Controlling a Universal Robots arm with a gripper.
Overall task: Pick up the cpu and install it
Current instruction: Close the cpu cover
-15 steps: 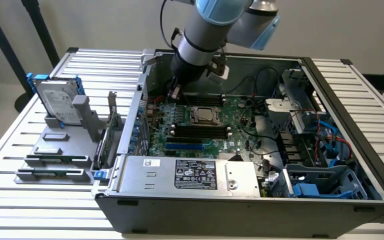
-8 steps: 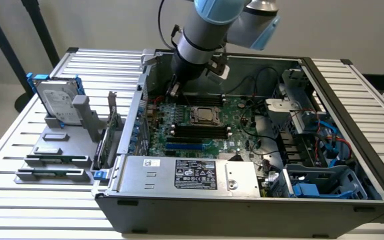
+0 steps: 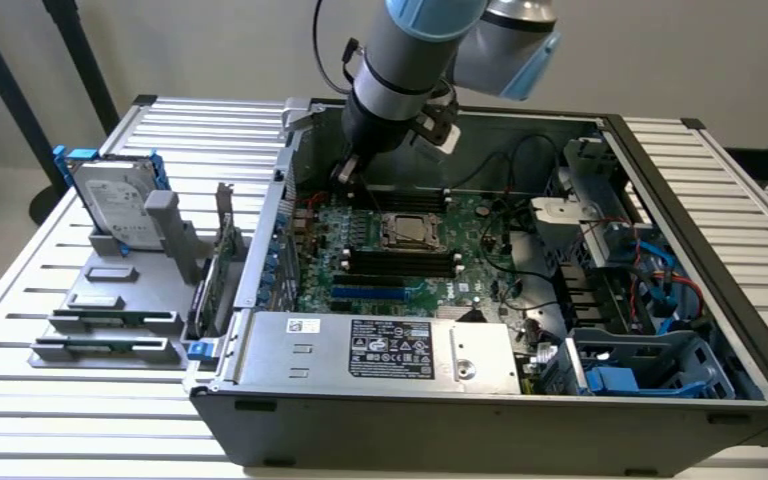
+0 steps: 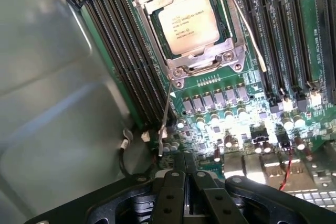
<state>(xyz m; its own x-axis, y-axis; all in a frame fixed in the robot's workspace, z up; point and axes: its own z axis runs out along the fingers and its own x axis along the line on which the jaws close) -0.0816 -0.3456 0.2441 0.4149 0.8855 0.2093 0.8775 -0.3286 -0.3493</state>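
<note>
An open computer case (image 3: pixel 491 425) is set on a white slatted table (image 3: pixel 24 250), and a plain pale wall (image 3: pixel 197 45) is seen behind. At the exterior view's left, a hard drive (image 3: pixel 115 205) in a blue frame is carried by a grey rack (image 3: pixel 111 300). The cpu (image 4: pixel 189 23) is seated in its socket on the green motherboard (image 4: pixel 231 103). The gripper (image 4: pixel 185 158) is held over the board, near the cpu but apart from it, its fingers pressed together on nothing.
</note>
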